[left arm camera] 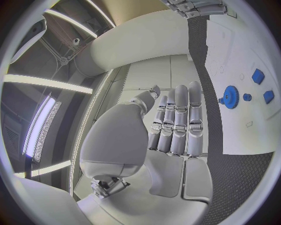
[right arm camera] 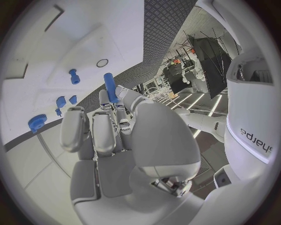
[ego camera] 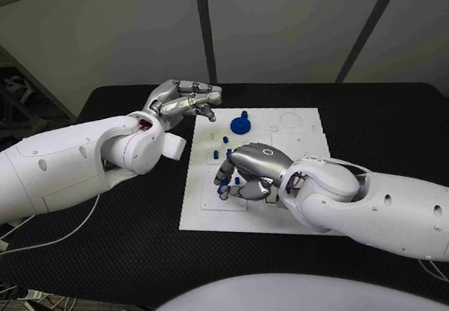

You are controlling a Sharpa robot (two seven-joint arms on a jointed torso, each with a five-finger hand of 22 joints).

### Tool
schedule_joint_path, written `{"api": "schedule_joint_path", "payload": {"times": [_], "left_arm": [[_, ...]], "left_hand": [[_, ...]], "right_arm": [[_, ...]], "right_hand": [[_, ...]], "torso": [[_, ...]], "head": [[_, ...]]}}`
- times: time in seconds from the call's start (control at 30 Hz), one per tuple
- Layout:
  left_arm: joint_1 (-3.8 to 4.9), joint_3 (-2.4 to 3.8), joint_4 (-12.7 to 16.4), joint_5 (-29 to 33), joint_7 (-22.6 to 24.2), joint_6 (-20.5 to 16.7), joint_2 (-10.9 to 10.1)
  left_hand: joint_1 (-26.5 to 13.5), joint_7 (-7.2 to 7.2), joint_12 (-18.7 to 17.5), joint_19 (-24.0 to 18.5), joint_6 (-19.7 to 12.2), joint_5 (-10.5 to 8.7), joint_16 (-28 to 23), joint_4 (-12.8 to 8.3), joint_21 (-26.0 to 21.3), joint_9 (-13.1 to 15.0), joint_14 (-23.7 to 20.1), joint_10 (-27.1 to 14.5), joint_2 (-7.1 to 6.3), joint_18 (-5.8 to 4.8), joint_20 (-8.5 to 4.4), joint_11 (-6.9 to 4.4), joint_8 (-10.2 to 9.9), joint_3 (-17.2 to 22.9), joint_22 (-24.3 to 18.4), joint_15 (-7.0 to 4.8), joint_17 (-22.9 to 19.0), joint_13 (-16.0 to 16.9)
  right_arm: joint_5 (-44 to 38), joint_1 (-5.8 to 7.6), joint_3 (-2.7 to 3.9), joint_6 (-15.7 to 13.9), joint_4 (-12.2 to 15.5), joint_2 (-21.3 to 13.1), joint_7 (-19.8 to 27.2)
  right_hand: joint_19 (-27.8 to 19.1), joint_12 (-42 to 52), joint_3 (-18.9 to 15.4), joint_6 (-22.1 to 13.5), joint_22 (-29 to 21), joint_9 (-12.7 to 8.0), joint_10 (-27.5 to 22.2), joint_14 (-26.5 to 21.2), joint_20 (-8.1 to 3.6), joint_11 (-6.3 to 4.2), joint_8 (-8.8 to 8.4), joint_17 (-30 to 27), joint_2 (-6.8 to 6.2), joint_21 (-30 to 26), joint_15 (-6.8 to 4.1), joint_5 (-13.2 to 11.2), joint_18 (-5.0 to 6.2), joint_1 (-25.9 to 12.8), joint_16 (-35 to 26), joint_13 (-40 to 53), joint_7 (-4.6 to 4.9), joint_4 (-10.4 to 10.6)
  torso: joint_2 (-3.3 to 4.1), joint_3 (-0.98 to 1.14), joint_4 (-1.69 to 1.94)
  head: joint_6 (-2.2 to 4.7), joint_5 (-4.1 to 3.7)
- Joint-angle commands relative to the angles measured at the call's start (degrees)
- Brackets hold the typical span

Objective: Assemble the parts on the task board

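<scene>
The right hand point(ego camera: 249, 174) sits over the white task board point(ego camera: 297, 140) w/ a blue peg point(right arm camera: 110, 87) pinched in its fingers, prob. to push into a hole next, while the left hand point(ego camera: 183, 100), fingers curled on nothing, waits by the board's far left corner near the blue gear point(ego camera: 241, 124)

Head view: looks down from above at task board point(ego camera: 277, 151), mid-frame. Left wrist view: close behind left hand point(left arm camera: 175, 124). Right wrist view: close behind right hand point(right arm camera: 111, 136). Shared by all: board, blue gear point(ego camera: 241, 125).
</scene>
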Motion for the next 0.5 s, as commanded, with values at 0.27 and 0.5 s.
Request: {"api": "schedule_joint_path", "payload": {"times": [0.27,0.5], "left_arm": [[0.07,0.05,0.01,0.1,0.35,0.72,0.13],[0.07,0.05,0.05,0.1,0.33,0.73,0.13]], "left_hand": [[-0.04,0.33,-0.33,0.13,0.0,0.18,-0.27,-0.02,-0.33,-0.1,-0.33,-0.45,0.47,-0.58,0.15,0.09,-0.37,-0.32,-0.06,0.23,-0.05,0.08],[-0.04,0.33,-0.33,0.13,0.0,0.18,-0.27,-0.02,-0.33,-0.1,-0.33,-0.45,0.47,-0.58,0.15,0.09,-0.37,-0.32,-0.06,0.23,-0.05,0.08]], "right_arm": [[0.29,-0.24,-0.12,0.99,-1.18,0.21,0.83],[0.29,-0.45,-0.2,1.2,-2.12,0.42,0.77]], "right_hand": [[0.2,0.26,0.55,-0.23,-0.17,0.01,2.07,1.47,-0.09,-2.54,-0.37,-0.08,0.02,0.15,-0.05,0.23,-0.28,0.37,0.27,0.13,0.17,-0.79],[0.17,0.25,0.55,-0.24,-0.2,0.01,2.06,1.47,-0.09,-2.54,-0.38,-0.09,0.02,0.12,-0.05,0.24,-0.27,0.36,0.27,0.14,0.18,-0.79]], "torso": [[-0.03,-0.02,0.01],[0.0,0.01,0.01]], "head": [[-0.11,-0.08],[-0.14,0.04]]}}
